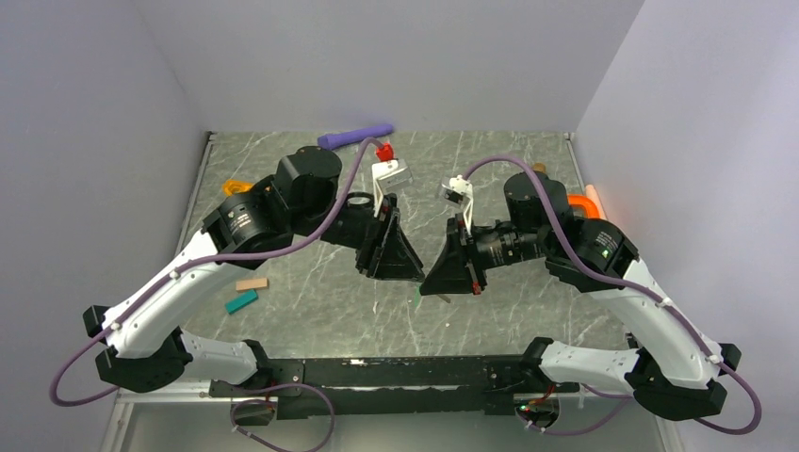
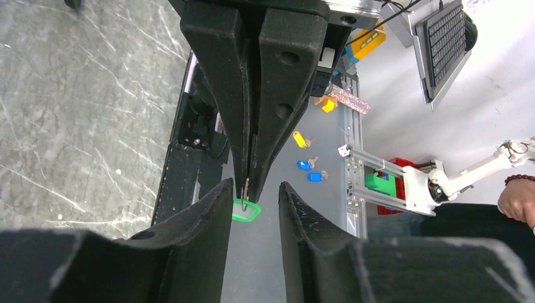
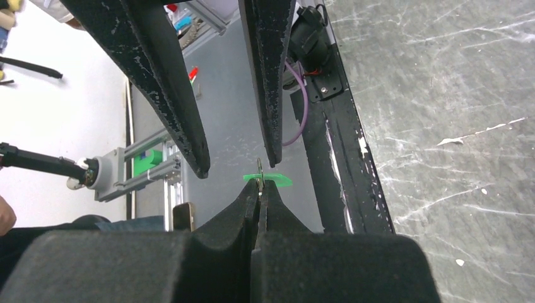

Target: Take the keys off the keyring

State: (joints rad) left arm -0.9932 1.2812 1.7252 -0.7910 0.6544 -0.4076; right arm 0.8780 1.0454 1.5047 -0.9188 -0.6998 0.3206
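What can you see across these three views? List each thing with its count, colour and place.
green key tag: 1, bright green, at the right gripper's tips
keyring: 1, metal, pinched by the right gripper
teal block: 1, teal, table front left
tan block: 1, tan, just behind the teal block
purple bar: 1, purple, table back edge
red item: 1, red, beside the purple bar
orange items: 2, orange, one at the left edge, one at the right edge, partly hidden by the arms
spare tags: 3, one yellow, two blue, beyond the table's near edge
table: 1, grey marbled
left gripper: 1, black, open, tips near the green key tag
right gripper: 1, black, shut
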